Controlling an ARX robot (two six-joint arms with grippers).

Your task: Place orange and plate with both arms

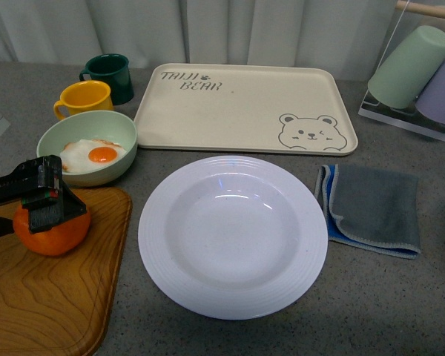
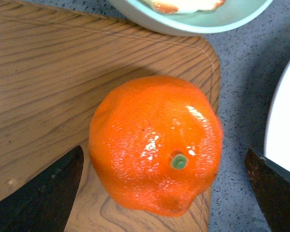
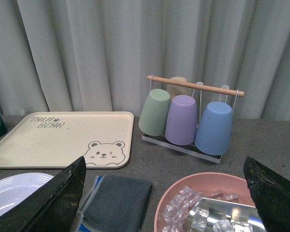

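Observation:
The orange sits on a wooden board at the front left, stem dot up. My left gripper is down around it, open. In the left wrist view its dark fingers stand on either side of the orange without touching it. The white deep plate lies empty on the grey table in the middle. My right gripper is open and empty, out of the front view. It points level towards a grey cloth and a pink bowl, with the plate's rim at its side.
Wooden board under the orange. Green bowl with fried egg, yellow mug and dark green mug behind it. Cream bear tray at the back. Grey cloth, cup rack, pink bowl of ice on the right.

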